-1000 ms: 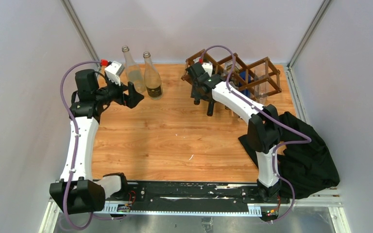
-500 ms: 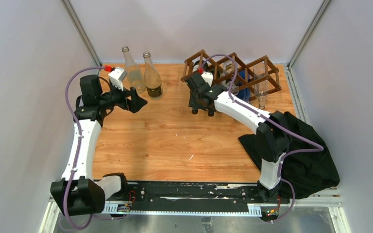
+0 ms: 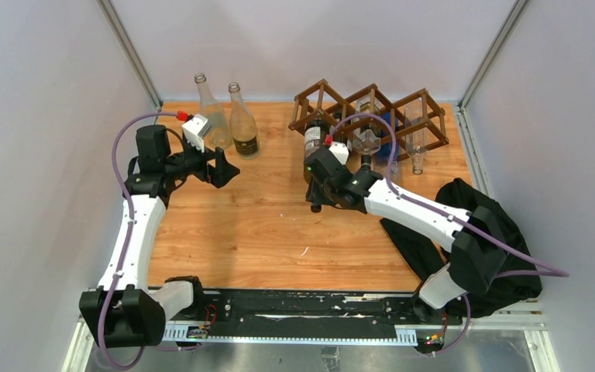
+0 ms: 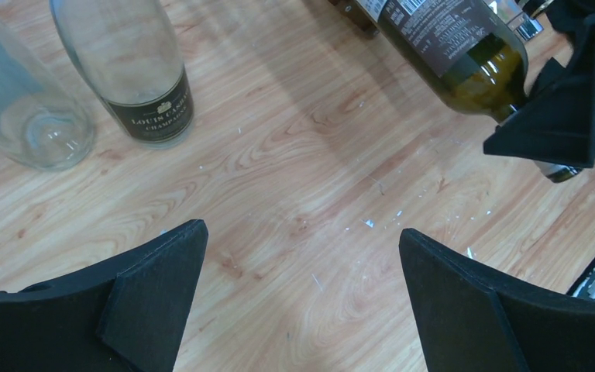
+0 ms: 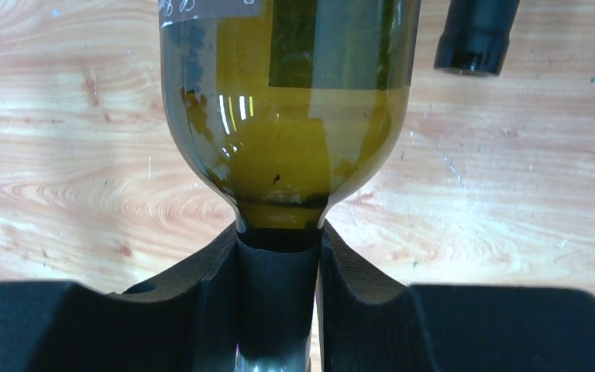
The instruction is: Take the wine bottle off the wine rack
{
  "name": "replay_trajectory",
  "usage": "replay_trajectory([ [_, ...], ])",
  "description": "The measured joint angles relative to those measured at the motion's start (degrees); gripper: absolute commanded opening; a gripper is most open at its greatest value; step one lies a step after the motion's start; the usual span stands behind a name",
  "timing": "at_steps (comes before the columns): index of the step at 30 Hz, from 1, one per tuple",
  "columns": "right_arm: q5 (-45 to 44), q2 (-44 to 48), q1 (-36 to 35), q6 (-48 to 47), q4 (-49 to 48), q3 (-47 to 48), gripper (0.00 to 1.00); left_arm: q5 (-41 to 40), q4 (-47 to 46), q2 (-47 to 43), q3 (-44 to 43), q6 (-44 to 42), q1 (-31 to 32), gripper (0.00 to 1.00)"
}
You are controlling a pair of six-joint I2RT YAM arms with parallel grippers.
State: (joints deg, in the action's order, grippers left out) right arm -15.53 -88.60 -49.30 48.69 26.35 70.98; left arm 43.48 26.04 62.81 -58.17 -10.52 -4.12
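Right wrist: olive-green wine bottle [image 5: 287,155], dark foil neck.

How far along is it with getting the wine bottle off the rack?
Done: the right end effector is shut on the neck of the wine bottle. In hand: the bottle looks mostly drawn out of the left cell of the wine rack, its base seemingly near the frame. Left: pull it clear and set it on the table. The left end effector hangs open, idle.
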Motion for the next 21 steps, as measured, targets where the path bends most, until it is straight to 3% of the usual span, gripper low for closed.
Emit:
replay_trajectory([
  [7,0.1,5.3,-2.1,0.9,0.5,-3.3,0.0,-0.2,0.3,-1.7,1.2,-2.6,1.4,1.0],
  [21,1.1,14.0,-3.9,0.8,3.4,-5.2,0.0,0.0,6.2,-6.9,2.8,-16.3,5.1,1.0],
])
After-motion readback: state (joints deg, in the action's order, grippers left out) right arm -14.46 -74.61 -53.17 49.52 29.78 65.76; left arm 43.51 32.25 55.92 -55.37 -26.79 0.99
